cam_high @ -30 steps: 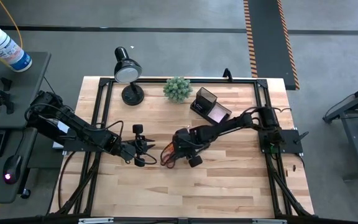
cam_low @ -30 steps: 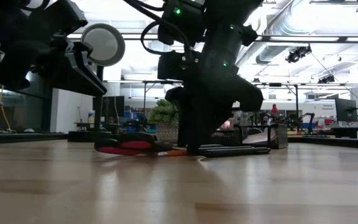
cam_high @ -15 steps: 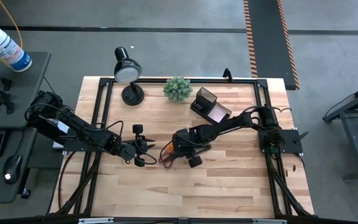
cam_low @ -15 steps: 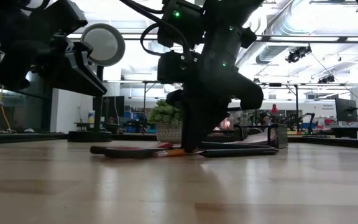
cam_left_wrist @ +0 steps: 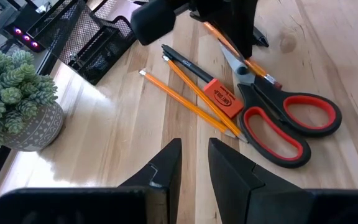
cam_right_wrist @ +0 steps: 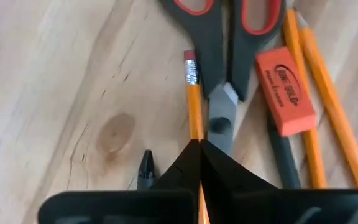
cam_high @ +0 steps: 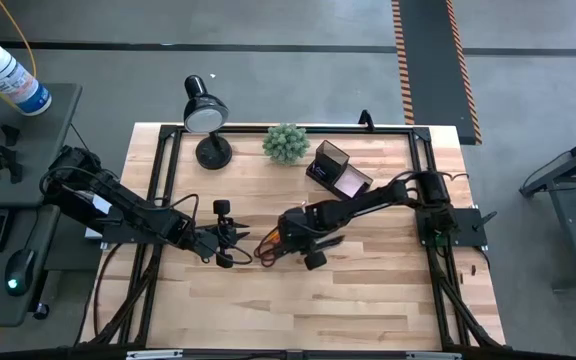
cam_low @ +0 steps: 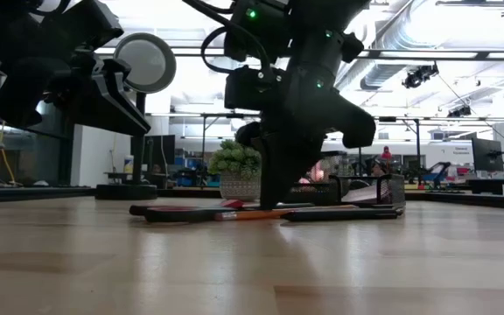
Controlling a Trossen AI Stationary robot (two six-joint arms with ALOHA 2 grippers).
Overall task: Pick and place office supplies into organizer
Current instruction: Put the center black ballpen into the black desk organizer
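- Two tools: right tool (cam_right_wrist: 200, 149) pinching a pencil (cam_right_wrist: 194, 106) beside the scissors (cam_left_wrist: 277, 115).
- Left tool (cam_left_wrist: 194, 163) slightly spread, hovering near, holding nothing.

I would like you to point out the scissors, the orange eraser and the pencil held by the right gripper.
scissors (cam_left_wrist: 272, 118): left wrist view, on the dark shank beside the handles.
orange eraser (cam_right_wrist: 286, 90): right wrist view, on its printed top face.
pencil (cam_right_wrist: 194, 112): right wrist view, on the orange shaft just ahead of the fingertips.
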